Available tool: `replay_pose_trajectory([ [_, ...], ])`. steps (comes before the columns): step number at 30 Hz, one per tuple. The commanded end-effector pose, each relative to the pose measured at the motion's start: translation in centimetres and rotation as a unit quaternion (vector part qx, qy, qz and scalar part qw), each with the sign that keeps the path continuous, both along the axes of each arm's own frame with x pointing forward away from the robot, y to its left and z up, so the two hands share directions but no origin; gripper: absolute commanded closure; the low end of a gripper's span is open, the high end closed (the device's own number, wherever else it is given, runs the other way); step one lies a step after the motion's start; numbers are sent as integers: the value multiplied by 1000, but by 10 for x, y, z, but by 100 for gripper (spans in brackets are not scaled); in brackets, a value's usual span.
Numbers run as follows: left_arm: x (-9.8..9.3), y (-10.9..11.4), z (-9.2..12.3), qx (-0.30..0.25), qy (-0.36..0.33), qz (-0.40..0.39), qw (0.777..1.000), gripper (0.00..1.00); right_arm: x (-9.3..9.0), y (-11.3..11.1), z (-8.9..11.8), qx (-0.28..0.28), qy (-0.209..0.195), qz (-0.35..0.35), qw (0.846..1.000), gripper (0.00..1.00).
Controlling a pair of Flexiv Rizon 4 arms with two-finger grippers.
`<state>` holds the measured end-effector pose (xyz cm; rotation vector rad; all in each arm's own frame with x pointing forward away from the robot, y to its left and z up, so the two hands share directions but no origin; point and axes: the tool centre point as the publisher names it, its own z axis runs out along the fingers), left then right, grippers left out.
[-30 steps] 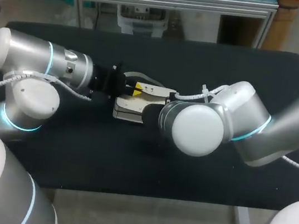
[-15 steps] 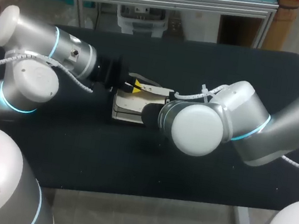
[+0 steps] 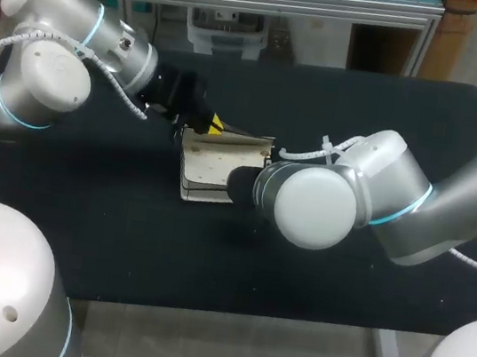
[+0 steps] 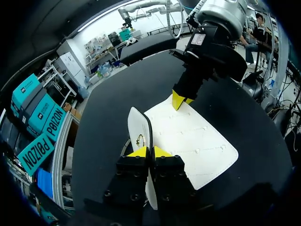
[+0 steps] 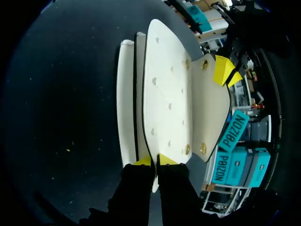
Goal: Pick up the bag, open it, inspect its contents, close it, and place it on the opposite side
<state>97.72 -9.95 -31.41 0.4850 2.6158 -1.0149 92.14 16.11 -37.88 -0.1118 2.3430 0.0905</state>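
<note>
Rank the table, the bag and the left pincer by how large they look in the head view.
Largest: the table, by far.
Next: the bag.
Smallest: the left pincer, clamped on the bag's flap. It is slightly nearer the camera, yet looks smaller.

Black table [image 3: 121, 242], matte top. One thing lies on it: a white bag [image 3: 213, 170], near the middle, its body under and ahead of both jaw pairs. The flap [image 5: 164, 94] is lifted off the body. Left gripper [image 4: 149, 151] jaws pinch one flap edge and right gripper [image 5: 154, 160] jaws pinch the opposite edge of the body. Black tabletop shows beside each jaw pair.
</note>
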Motion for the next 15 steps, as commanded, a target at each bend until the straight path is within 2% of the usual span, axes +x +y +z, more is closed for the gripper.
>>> replay_pose_trajectory([
  [1,-3,0,-5,11,-32,-10,999,56,-1,-4,-4,16,-100,2,995,100],
  [4,-10,-3,-14,29,-74,1,997,29,-1,-4,-4,16,-100,2,995,100],
  [5,-13,-3,-14,19,-72,-2,997,16,-1,-4,-4,16,-100,2,995,100],
  [7,-18,-3,-15,23,-94,8,995,0,-1,-4,-4,16,-100,2,995,100],
  [15,-22,-5,-19,18,-149,17,989,1,-1,-4,-4,16,-100,2,995,100],
])
